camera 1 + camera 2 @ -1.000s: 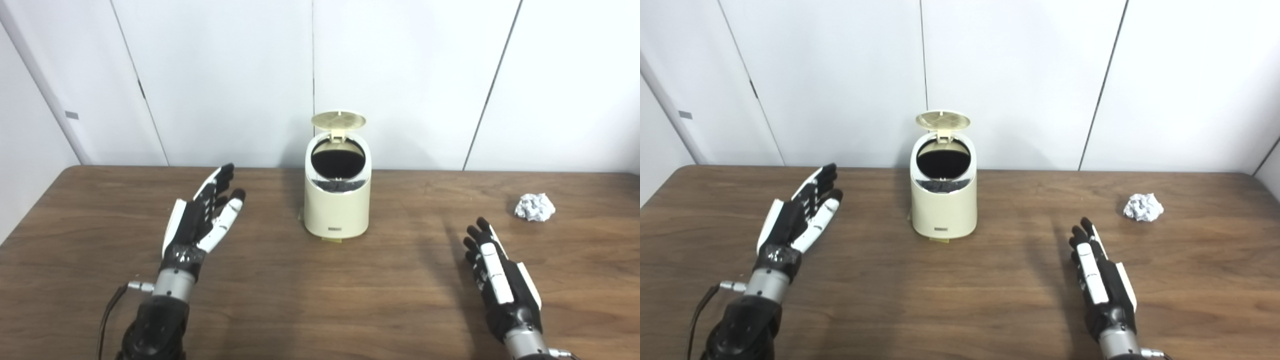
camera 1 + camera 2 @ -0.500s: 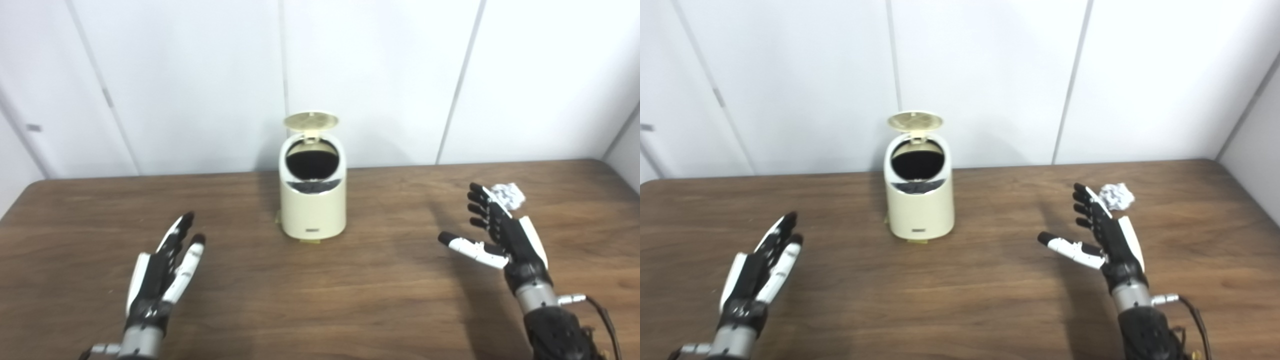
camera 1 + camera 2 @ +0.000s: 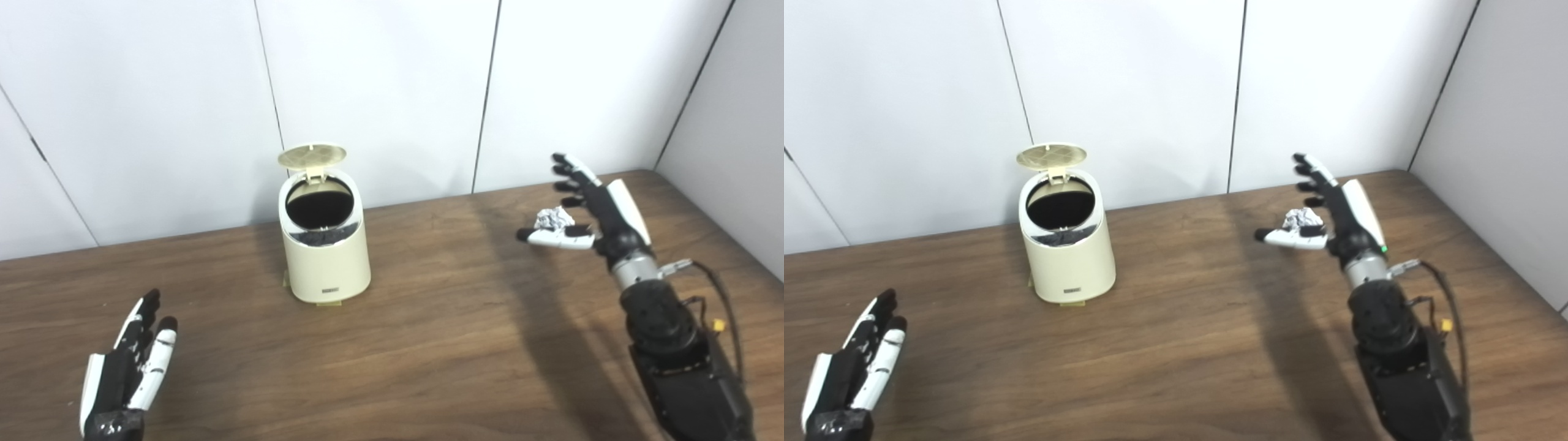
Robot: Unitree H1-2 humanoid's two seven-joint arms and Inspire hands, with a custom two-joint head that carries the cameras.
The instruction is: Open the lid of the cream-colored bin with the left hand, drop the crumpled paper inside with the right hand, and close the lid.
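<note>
Left eye view, starting at the lower left corner of the frame: the left hand (image 3: pixel 122 376) is held well above the wooden table (image 3: pixel 429 343), fingers stretched out and slightly apart, holding nothing. Bare wood separates it from everything else; it is well apart from the bin.

Left of center stands the cream-colored bin (image 3: pixel 327 257), upright on the table close to the back wall. Its lid (image 3: pixel 312 155) is swung up and tilts back above the rear of the rim, so the round opening shows dark inside, with a strip of grey just under the front lip. A small label sits low on the bin's front, too small to read. A bit of yellowish material pokes out from under its base at the front and left. Nothing stands between the bin and either hand.

White wall panels (image 3: pixel 380 92) with thin dark seams fill the upper part of the frame, and a grey side wall closes the upper right corner.

On the right, the right hand (image 3: pixel 588 205) is raised above the table, spread wide, thumb pointing toward frame left and the fingers (image 3: pixel 566 165) reaching up toward the wall. The crumpled paper (image 3: pixel 551 218) shows just above the thumb, in the gap between thumb and fingers; whether it touches the hand or lies on the table behind it, I cannot tell. The hand is not closed on it. The dark forearm runs down to the lower right corner, with a thin cable looping beside the wrist, and casts a broad shadow on the wood to its left.
</note>
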